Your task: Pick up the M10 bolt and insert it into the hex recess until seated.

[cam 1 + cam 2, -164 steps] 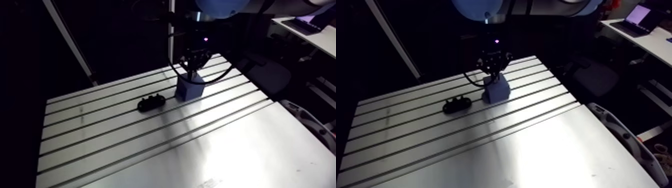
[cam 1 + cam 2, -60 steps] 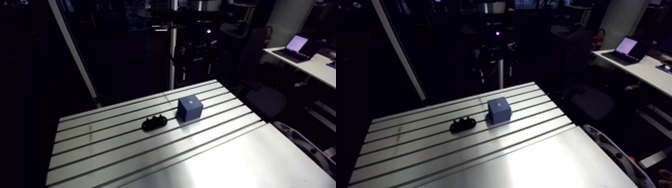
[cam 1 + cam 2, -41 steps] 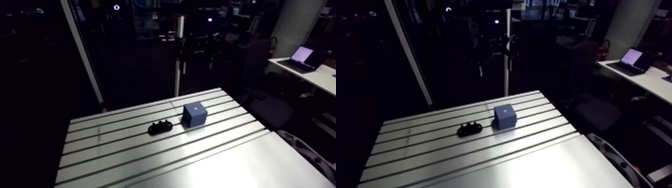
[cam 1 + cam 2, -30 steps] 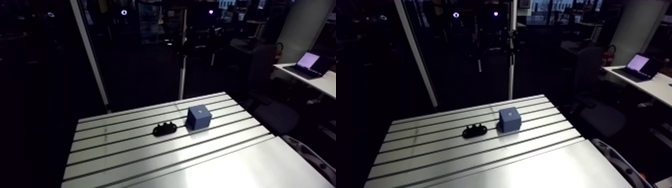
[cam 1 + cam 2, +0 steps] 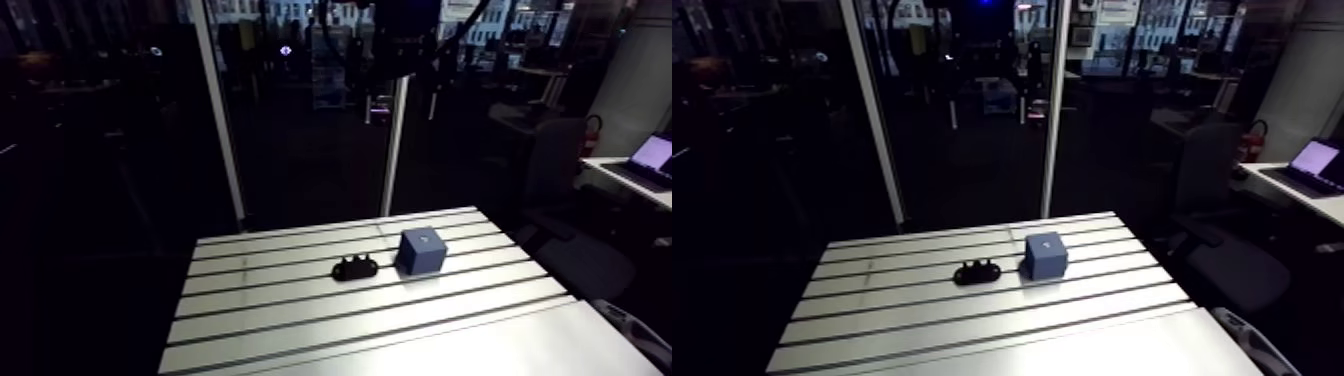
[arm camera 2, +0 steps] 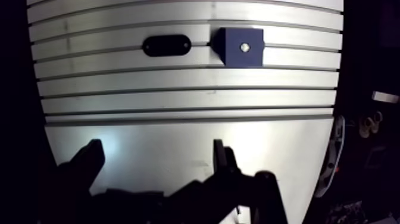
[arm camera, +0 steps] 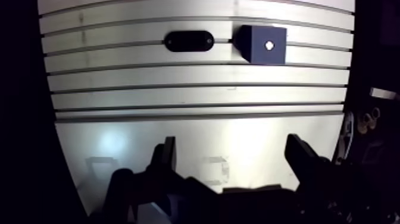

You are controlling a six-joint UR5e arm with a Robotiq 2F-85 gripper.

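Note:
A blue cube [image 7: 263, 44] stands on the slotted table [image 7: 196, 95], far ahead of my gripper [image 7: 233, 159]. A small pale round spot [image 7: 269, 45] shows in the middle of the cube's top face; I cannot tell whether it is the bolt's head. A black oblong holder [image 7: 189, 41] lies beside the cube, apart from it. In the wrist view my two fingers [image 7: 168, 156] stand wide apart, open, high above the smooth plate, with nothing between them. The arm view shows the cube [image 5: 422, 252] and the holder [image 5: 355, 267] at the table's far middle.
The near half of the table is a smooth plate [image 5: 450, 345]; the far half carries long slots. Two upright frame posts [image 5: 395, 150] rise behind the far edge. A chair [image 5: 1217, 235] stands off the table's right side.
Earlier my gripper hung right at the blue cube; now it is high above and back from it. The arm view has risen and pulled away. Cube and holder have stayed in place.

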